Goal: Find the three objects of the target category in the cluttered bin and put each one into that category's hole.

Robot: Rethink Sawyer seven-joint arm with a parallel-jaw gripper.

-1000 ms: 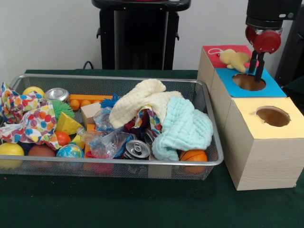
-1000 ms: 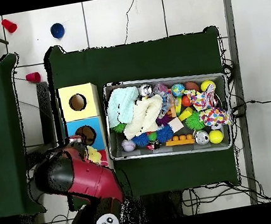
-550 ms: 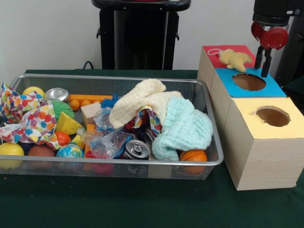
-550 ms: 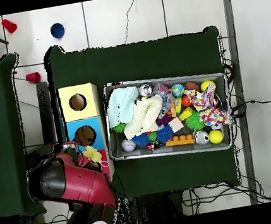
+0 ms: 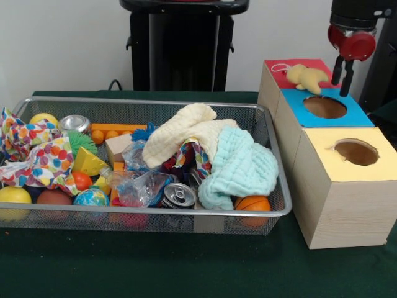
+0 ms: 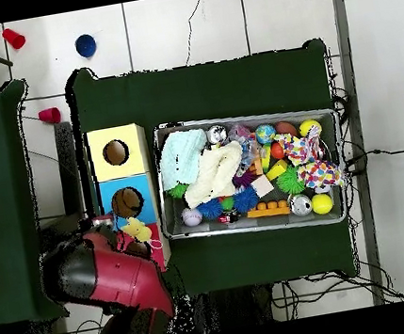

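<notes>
Since a second ago your tool [image 5: 342, 69] has barely moved, still near the blue box's hole [image 5: 324, 107], upper right; fingers slightly apart, empty. Remaining targets sit buried in the bin [image 5: 25, 214]; cloths [image 5: 239, 164] may snag.

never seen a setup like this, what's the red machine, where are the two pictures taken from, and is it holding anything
The red and black thing is a robot arm ending in a gripper. One picture is taken from across the table, the other looks straight down from above. On the green table sits a wire mesh bin cluttered with balls, drink cans and cloths. Beside it stand three wooden boxes, topped red, blue and yellow. A yellow soft toy lies on the red one. The gripper hangs open above the blue box, holding nothing.
</notes>
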